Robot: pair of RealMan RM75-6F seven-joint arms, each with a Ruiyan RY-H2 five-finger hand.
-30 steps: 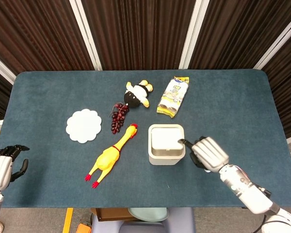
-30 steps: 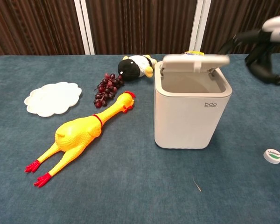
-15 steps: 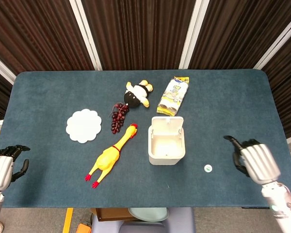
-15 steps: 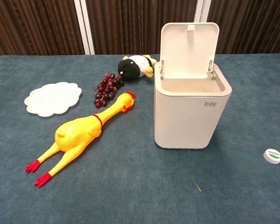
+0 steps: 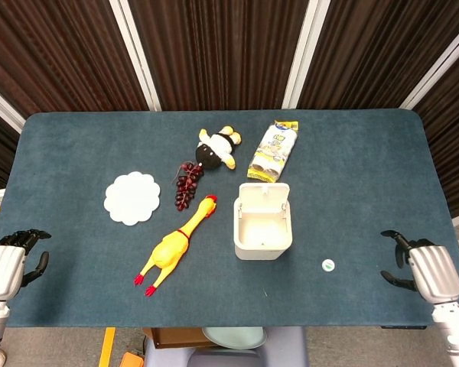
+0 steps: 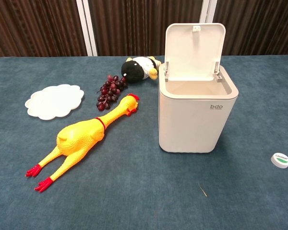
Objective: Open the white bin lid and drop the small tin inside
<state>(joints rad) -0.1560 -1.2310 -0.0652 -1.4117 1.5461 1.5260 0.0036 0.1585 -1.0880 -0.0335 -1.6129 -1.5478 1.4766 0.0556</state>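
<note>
Right hand point(image 5: 430, 269) sits at the table's right edge, fingers spread and holding nothing, well apart from the tin point(image 5: 328, 265). Left hand point(image 5: 6, 262) hovers over the left edge, fingers loosely apart and likewise empty. Neither hand shows in the chest view.

Bin point(image 6: 198, 117) stands upright near table centre with its lid point(image 6: 194, 44) raised and leaning back on the rear hinge; the mouth is unobstructed. The opening step appears complete.

Tin lies flat on the cloth to the right of the bin, between bin and right hand, label side up point(image 6: 281, 159). It is a low round disc, white with a small green logo on top.

Handling judgement: likely light and rigid, smooth-walled, so prone to sliding or flipping if pressed off-centre. Its low profile leaves little wall to grasp; a pinch across the rim from above, thumb against an opposing finger, looks most secure. The soft cloth should allow fingertips to dig slightly under the edge. Fragility appears low.
</note>
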